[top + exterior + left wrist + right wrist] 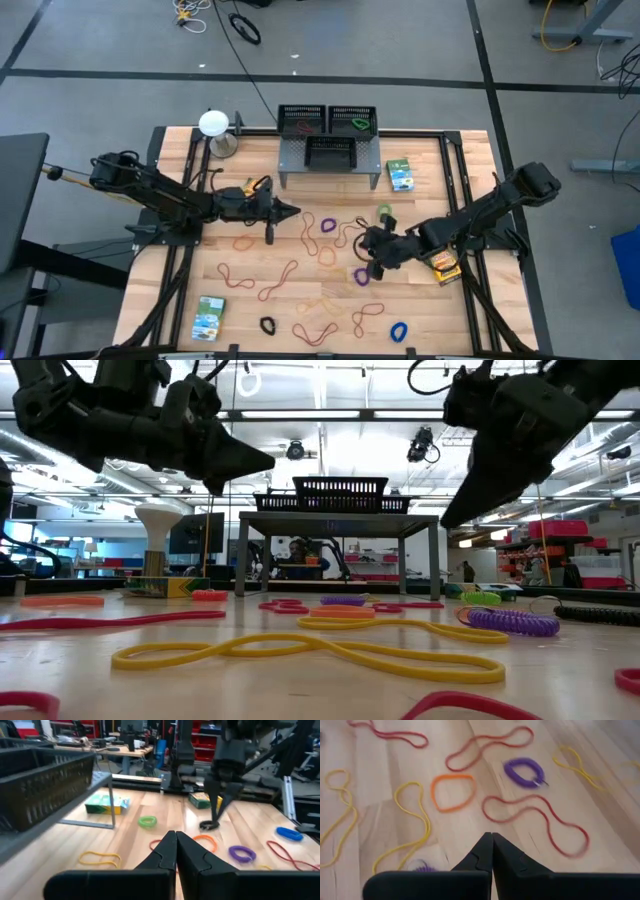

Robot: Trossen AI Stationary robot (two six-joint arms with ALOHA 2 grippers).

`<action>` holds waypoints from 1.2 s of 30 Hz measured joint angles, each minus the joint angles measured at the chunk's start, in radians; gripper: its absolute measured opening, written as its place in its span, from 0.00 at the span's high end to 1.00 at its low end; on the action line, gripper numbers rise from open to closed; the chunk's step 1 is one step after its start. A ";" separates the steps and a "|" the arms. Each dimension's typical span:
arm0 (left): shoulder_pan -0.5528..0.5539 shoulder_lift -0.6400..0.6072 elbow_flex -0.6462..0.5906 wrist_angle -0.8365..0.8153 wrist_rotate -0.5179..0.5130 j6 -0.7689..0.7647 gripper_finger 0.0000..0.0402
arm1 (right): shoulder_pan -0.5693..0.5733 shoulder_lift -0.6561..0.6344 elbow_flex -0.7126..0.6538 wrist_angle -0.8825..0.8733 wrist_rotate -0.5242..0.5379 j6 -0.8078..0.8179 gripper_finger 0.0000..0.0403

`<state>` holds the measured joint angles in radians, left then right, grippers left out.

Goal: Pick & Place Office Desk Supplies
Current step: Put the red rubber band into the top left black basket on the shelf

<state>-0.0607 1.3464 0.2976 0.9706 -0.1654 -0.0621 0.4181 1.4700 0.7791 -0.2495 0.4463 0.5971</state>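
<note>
Rubber bands point(283, 278) lie scattered over the desk point(470, 150), centre and lower frame. Left claw point(296, 211), fingers together and empty, hovers left of centre; right claw point(364, 252), also pressed together, hangs right of centre above the bands.

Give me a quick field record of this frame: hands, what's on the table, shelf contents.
left hand: shut, empty, in front of the shelf
right hand: shut, empty, over the loops at table centre
loops: scattered on the table, including an orange loop and a purple coil
card boxes: one beside the shelf, one at the front left
shelf: three black mesh trays on top
</note>
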 joint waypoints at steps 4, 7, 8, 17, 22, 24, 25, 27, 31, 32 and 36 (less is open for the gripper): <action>0.001 0.010 -0.008 -0.045 0.009 -0.046 0.98 | 0.012 0.000 0.065 -0.140 0.003 0.068 0.96; 0.001 0.025 -0.008 -0.052 0.008 -0.069 0.97 | 0.011 0.000 0.076 -0.173 0.003 0.095 0.93; 0.001 0.032 -0.008 -0.051 0.008 -0.070 0.97 | 0.011 0.001 0.081 -0.182 0.000 0.102 0.93; 0.001 0.043 -0.008 -0.053 -0.017 -0.073 0.97 | 0.023 0.002 0.133 -0.319 -0.048 0.211 0.76; 0.001 0.043 -0.008 -0.052 -0.018 -0.073 0.97 | 0.025 0.002 0.132 -0.328 -0.053 0.209 0.65; 0.001 0.043 -0.008 -0.052 -0.018 -0.073 0.97 | 0.024 0.002 0.132 -0.331 -0.052 0.205 0.61; 0.001 0.043 -0.008 -0.052 -0.018 -0.073 0.97 | 0.024 0.002 0.132 -0.331 -0.052 0.197 0.59; 0.001 0.043 -0.008 -0.052 -0.018 -0.073 0.97 | 0.024 0.002 0.132 -0.331 -0.061 0.177 0.57; 0.003 0.043 -0.008 -0.051 -0.018 -0.059 0.97 | 0.024 0.023 0.132 -0.332 -0.121 0.156 0.53; 0.003 0.043 -0.008 -0.051 -0.018 -0.054 0.97 | 0.024 0.032 0.132 -0.332 -0.145 0.155 0.53; 0.003 0.043 -0.008 -0.041 -0.017 -0.048 0.97 | 0.027 0.098 0.150 -0.341 -0.225 0.155 0.52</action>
<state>-0.0574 1.3895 0.2899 0.9294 -0.1825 -0.1104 0.4450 1.5685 0.9291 -0.5902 0.2208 0.7518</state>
